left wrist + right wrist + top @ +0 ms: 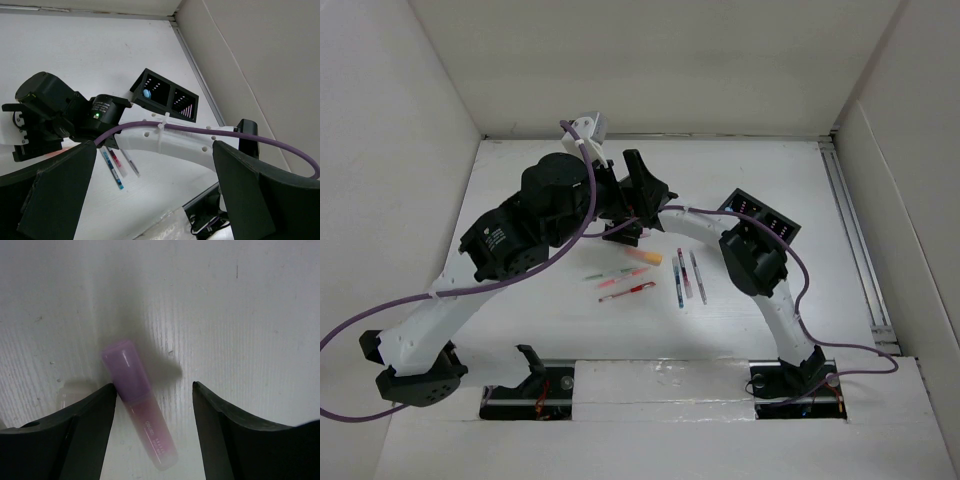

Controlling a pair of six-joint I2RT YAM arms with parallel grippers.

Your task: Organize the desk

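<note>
No word or number can be read in full. The purple highlighter [142, 407] carries a line of small pale lettering along its clear barrel, towards the lower end, too blurred to spell out. In the left wrist view, the right arm's round joint housing [104, 112] bears a small label of white print, too fine to read. From above, the left arm's joint housing [498, 245] shows a patch of white print on its black shell, likewise illegible.
</note>
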